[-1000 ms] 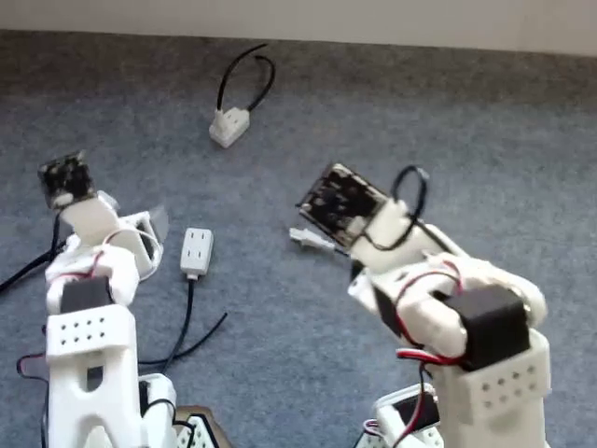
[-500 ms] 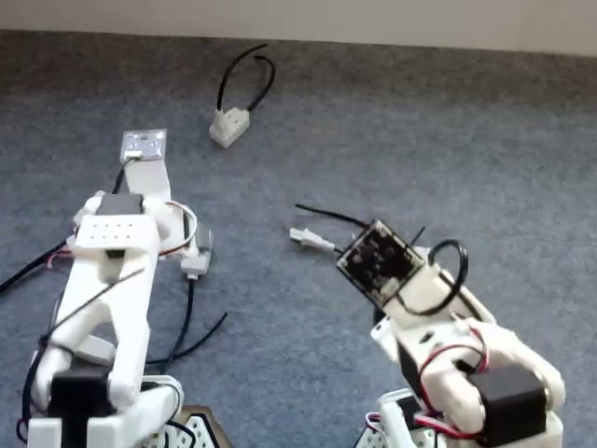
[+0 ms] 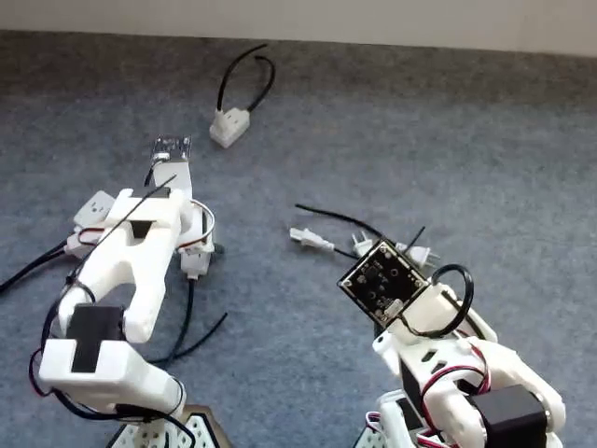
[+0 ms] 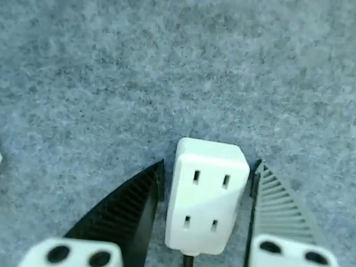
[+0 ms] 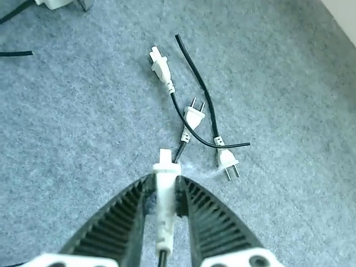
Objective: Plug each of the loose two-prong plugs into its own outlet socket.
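A white outlet socket with two pairs of slots lies on the grey carpet between the fingers of my left gripper, which is open with a small gap on each side. In the high view the left arm covers most of that socket. My right gripper is shut on a white plug held well above the carpet. Beyond it lie three loose plugs: one at the far end, one in the middle and one nearer. A second socket sits at the back.
A black cable crosses the loose plugs on the carpet. The second socket's black cord loops at the back. Dark cables trail from the near socket toward the arm bases. A pale wall edge bounds the far side.
The left arm has swung forward and come down over the near socket. The right arm has drawn back toward its base, uncovering the plugs on the carpet.
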